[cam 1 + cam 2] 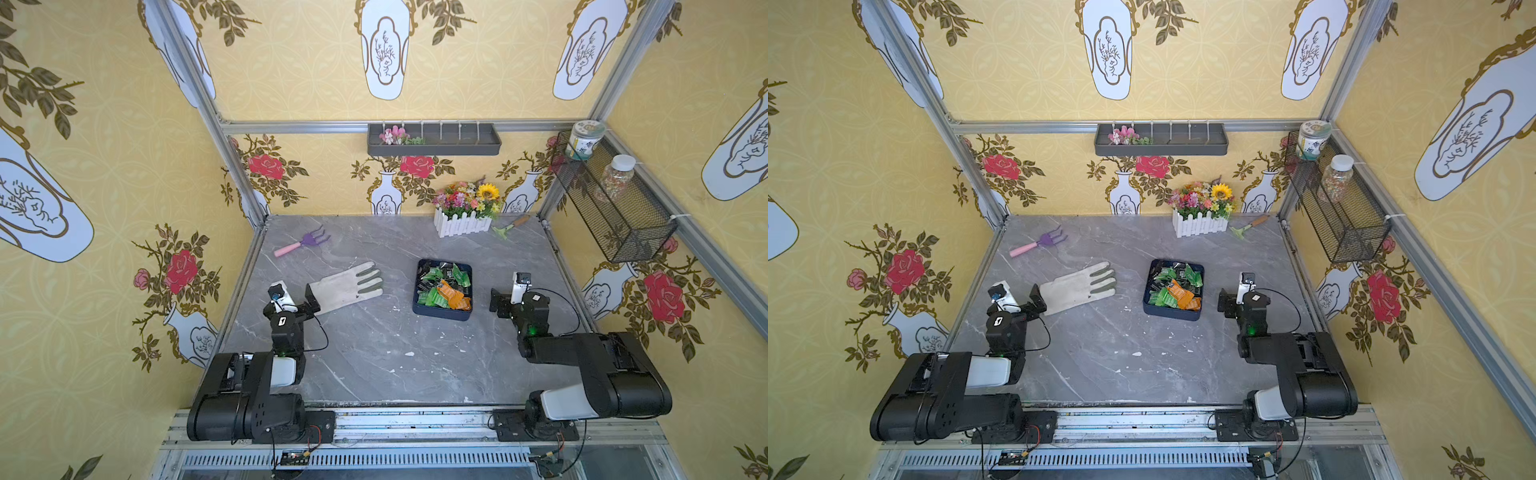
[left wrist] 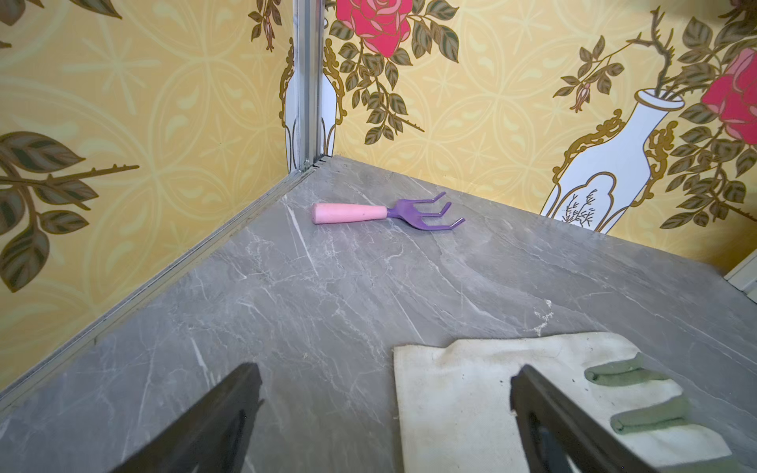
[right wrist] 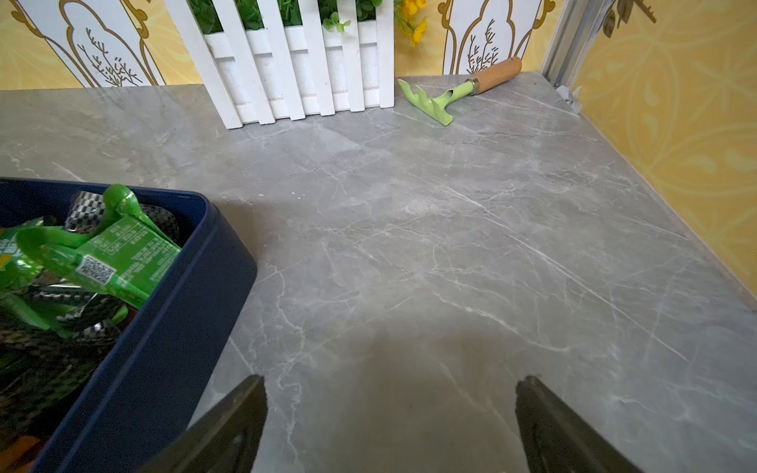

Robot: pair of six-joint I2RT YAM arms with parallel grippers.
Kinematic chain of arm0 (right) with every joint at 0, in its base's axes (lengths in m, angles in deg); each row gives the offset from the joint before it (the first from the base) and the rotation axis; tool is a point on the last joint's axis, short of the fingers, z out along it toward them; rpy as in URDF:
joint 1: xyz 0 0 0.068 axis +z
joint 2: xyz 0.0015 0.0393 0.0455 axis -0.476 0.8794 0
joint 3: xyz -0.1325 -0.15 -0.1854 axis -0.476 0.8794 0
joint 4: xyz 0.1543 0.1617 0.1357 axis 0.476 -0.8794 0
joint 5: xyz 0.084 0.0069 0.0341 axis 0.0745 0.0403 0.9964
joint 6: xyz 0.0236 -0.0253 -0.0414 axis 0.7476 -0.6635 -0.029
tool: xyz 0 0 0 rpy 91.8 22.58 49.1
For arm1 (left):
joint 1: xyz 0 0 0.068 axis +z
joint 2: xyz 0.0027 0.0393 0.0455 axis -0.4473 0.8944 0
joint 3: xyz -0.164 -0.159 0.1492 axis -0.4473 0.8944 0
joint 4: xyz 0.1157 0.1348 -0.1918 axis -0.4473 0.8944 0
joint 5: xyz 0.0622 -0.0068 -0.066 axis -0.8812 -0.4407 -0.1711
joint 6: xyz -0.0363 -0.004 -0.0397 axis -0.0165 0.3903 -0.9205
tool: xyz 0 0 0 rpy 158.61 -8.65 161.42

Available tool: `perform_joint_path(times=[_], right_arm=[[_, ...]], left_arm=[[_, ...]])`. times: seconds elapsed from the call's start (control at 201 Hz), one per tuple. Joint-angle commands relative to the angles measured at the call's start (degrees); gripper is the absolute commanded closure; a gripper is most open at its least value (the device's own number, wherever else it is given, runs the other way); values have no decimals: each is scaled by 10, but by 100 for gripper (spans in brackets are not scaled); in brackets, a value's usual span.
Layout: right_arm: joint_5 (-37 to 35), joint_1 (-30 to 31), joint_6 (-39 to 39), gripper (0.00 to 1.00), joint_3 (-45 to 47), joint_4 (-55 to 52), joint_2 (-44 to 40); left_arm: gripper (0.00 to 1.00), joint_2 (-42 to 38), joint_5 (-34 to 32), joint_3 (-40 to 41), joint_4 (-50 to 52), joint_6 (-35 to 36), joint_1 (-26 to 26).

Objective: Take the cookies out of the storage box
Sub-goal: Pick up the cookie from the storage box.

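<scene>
The grey marbled worktop (image 1: 374, 357) fills the stall. From its front edge two black arms reach in. The left end effector (image 2: 389, 370) is spread wide and holds nothing, with one finger over the cuff of a pale work glove (image 1: 345, 286); I cannot tell whether it touches. The right end effector (image 3: 393, 381) is likewise spread and empty, near the right side of the box but apart from it. The glove lies flat, fingers aimed toward the box. The dark blue storage box (image 1: 441, 314) sits right of centre, open-topped; its long axis seems to run front to back, slightly skewed. A white picket planter (image 1: 461, 226) stands against the back wall, with a green hand rake (image 1: 510, 227) just beside it. A purple hand fork (image 1: 303, 242) lies at the back left. The cookies (image 1: 446, 291), in green, orange and black packets, lie jumbled inside the box, pointing every which way.
</scene>
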Motion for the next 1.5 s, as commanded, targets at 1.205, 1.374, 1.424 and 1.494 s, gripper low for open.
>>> perform_joint_path(times=[1.205, 1.374, 1.424, 1.494], right_arm=[[58, 3, 369, 3, -259, -722, -278], [70, 131, 244, 6, -364, -775, -165], [62, 176, 190, 10, -394, -783, -137], [51, 224, 115, 11, -445, -812, -88]], left_arm=[[0, -329, 45, -174, 589, -380, -28], [0, -262, 102, -198, 608, -441, -142], [0, -230, 136, -206, 591, -450, -162], [1, -185, 185, -228, 582, -461, -188]])
